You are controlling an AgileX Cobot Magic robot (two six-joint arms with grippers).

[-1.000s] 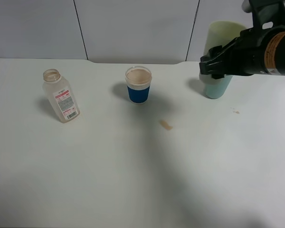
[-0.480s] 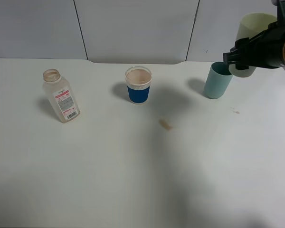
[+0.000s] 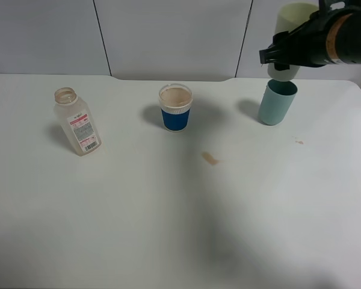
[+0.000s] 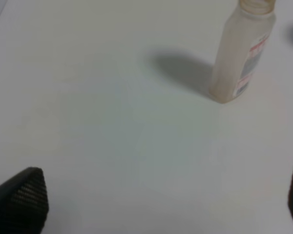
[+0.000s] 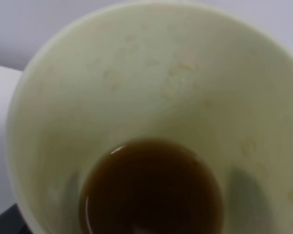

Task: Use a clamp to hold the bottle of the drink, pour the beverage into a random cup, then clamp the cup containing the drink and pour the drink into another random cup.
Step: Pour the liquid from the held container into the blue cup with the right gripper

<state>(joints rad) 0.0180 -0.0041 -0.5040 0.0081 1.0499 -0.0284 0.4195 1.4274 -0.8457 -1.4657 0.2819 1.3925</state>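
My right gripper [image 3: 281,55] is shut on the pale yellow-green cup containing the drink [image 3: 293,21] and holds it in the air just above the teal tumbler [image 3: 277,103]. Brown beverage [image 5: 151,192] pools at the bottom of that cup [image 5: 161,73] in the right wrist view. The blue-sleeved paper cup [image 3: 175,109] stands mid-table with no drink poured into it yet. At the far left stands the bottle [image 3: 77,122], uncapped and almost drained. My left gripper [image 4: 158,204] hangs open over bare table, short of the bottle [image 4: 243,53]; its fingertips [image 4: 20,201] are far apart.
A brown spill [image 3: 210,158] marks the white table [image 3: 168,217] in front of the paper cup, and a smaller spot [image 3: 299,142] lies in front of the teal tumbler. A grey panelled wall [image 3: 168,36] runs behind the table.
My right arm swung right with the yellow-green cup, then came back left and higher, ending above the teal tumbler. Bottle, paper cup and teal tumbler stayed put.
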